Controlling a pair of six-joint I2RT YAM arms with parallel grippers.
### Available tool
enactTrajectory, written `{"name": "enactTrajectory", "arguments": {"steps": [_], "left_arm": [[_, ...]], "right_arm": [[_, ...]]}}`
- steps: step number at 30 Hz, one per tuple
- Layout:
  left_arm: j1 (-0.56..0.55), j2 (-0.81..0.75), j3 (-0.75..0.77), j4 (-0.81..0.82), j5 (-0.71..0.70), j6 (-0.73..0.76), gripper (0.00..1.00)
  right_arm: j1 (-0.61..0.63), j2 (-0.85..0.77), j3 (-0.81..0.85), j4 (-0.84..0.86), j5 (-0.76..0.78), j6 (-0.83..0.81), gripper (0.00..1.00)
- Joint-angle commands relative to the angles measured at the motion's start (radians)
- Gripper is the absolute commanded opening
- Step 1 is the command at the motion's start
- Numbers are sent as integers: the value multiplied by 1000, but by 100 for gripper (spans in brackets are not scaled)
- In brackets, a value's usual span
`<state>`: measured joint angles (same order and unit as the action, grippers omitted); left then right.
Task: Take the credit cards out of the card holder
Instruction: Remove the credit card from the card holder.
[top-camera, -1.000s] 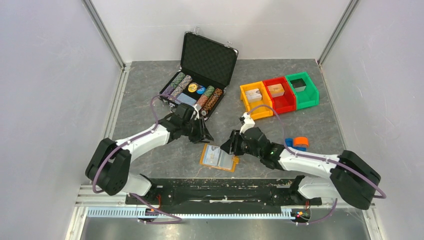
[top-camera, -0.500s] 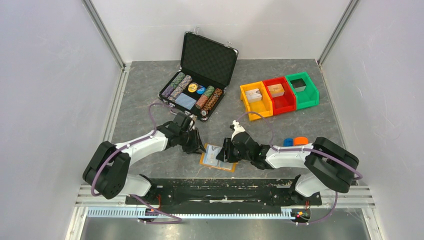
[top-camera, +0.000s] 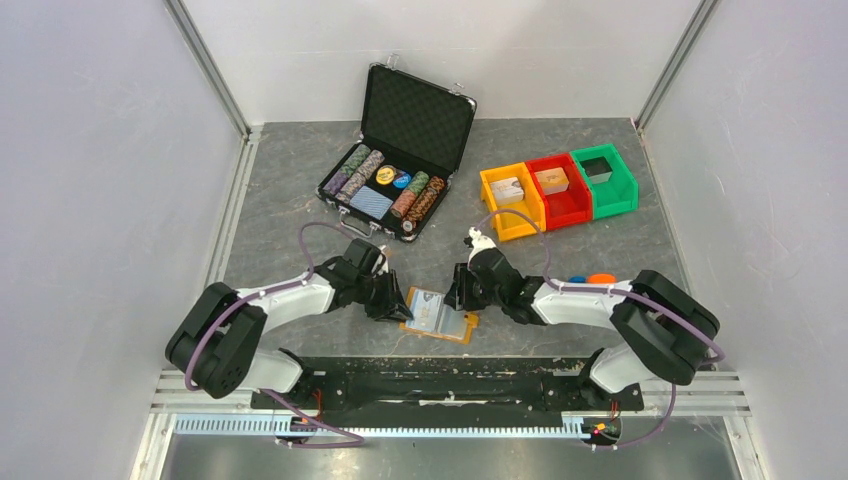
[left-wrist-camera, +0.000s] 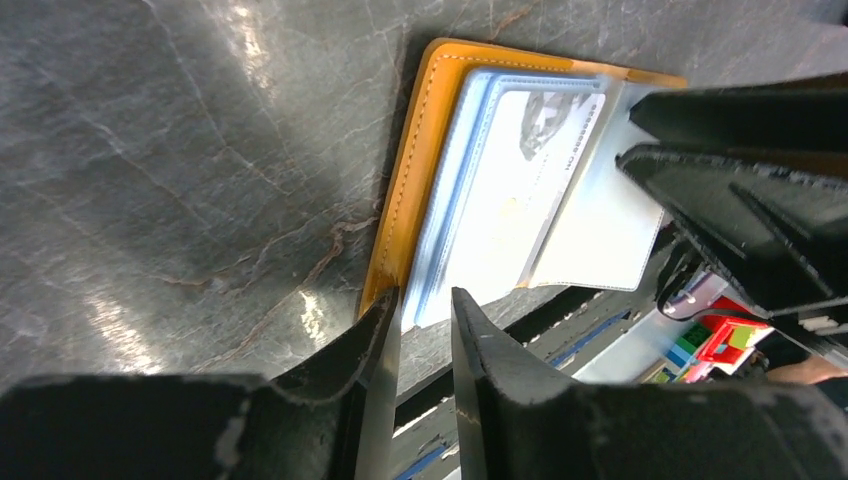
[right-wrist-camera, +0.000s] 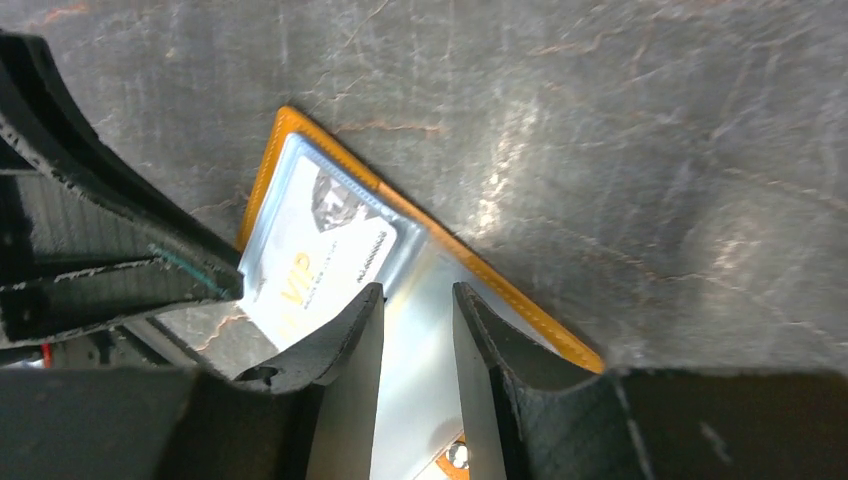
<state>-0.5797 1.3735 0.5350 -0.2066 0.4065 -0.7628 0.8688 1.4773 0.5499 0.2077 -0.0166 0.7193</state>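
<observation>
Two arms met over the card holder, which lay opened flat on the counter close to the middle of its near edge. Both credit cards sat inside it under a clear sleeve, the pale printed one on top of the light blue one. The left gripper hung at the holder's left edge, jaws a narrow gap apart over the orange border; whether they touched it could not be told. The right gripper hovered over the sleeve, jaws likewise slightly parted, gripping nothing. A black chip case stood open toward the far edge.
</observation>
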Motion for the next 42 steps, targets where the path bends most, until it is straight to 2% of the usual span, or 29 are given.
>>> {"name": "enactTrajectory", "arguments": {"steps": [1, 10, 14, 20, 23, 31, 40, 42], "left_arm": [[-12, -23, -28, 118, 85, -80, 31], [-23, -23, -100, 298, 173, -196, 30], [-23, -39, -108, 305, 170, -202, 30], [-18, -111, -35, 78, 11, -127, 31], [-7, -122, -15, 67, -6, -111, 28], [-5, -46, 0, 190, 95, -128, 17], [-5, 61, -42, 344, 138, -138, 14], [-5, 100, -37, 333, 144, -134, 13]], "right_arm": [[-20, -41, 70, -120, 46, -117, 35], [6, -118, 74, -93, -32, -21, 36], [37, -104, 52, -46, -41, 24, 36], [67, -56, 43, -7, -7, 66, 32], [67, -49, 33, -6, 10, 69, 30], [67, -39, 16, -20, 60, 77, 31], [67, -7, 10, -38, 66, 86, 32], [67, -2, 13, -40, 65, 94, 32]]}}
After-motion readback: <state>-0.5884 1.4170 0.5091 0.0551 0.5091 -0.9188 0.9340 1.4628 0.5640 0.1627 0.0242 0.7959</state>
